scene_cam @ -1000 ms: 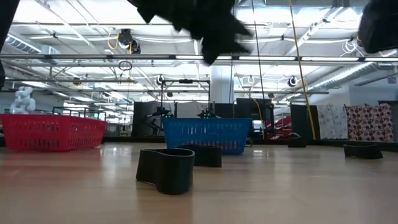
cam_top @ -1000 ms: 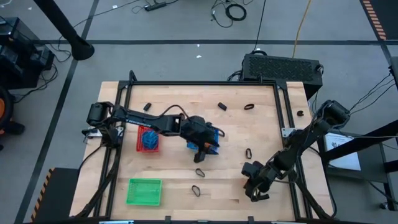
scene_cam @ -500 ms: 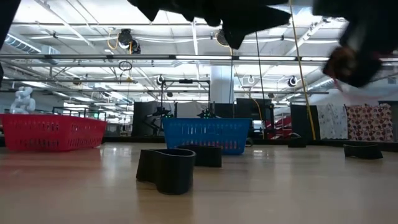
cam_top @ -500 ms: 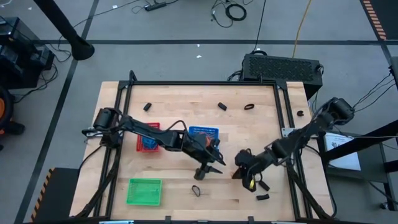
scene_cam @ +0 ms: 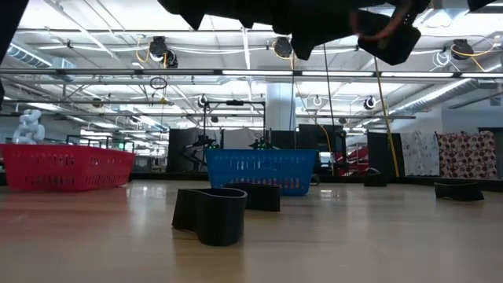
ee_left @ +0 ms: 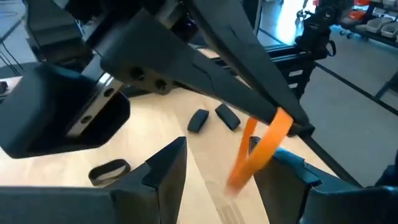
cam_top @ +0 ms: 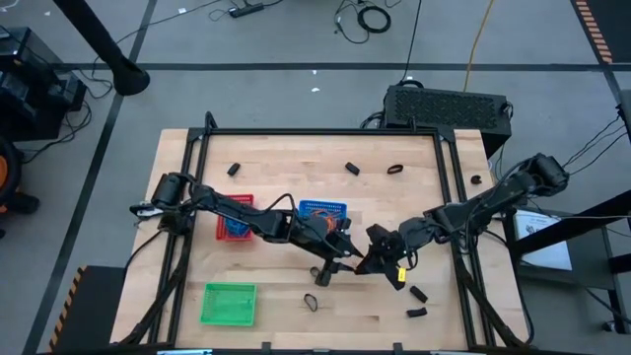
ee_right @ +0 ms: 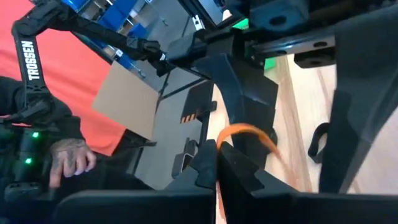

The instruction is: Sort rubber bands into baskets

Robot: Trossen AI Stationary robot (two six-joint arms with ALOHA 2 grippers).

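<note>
My right gripper (cam_top: 368, 260) is shut on an orange rubber band (ee_left: 264, 146) above the table's middle, near the blue basket (cam_top: 321, 211). My left gripper (ee_left: 227, 152) is open and meets it there (cam_top: 342, 257), with one finger on either side of the hanging band. The red basket (cam_top: 235, 219) stands left of the blue one. The green basket (cam_top: 229, 303) stands by the near edge. Several black bands lie flat on the wood, two of them (cam_top: 317, 273) (cam_top: 312, 302) just below the grippers. My right gripper pinches one end of the orange band's loop (ee_right: 222, 139) between its two shut fingers. The fingers come from the table's right side. The rest of the loop (ee_left: 249, 168) hangs slack below the fingertips, clear of the table. My left gripper: I cannot tell whether its fingers touch the band.
More black bands lie at the far side (cam_top: 394, 170) (cam_top: 352, 168) (cam_top: 234, 169) and at the near right (cam_top: 417, 294). In the low view one stands close up (scene_cam: 211, 212). A black frame (cam_top: 325, 131) edges the table. A person's hand (ee_right: 68, 158) shows beyond it.
My right gripper has come from the near right corner up and toward the table's left, carrying the orange band to my left gripper. My left gripper has gone from over the blue basket toward the near edge and a little right, to meet it.
</note>
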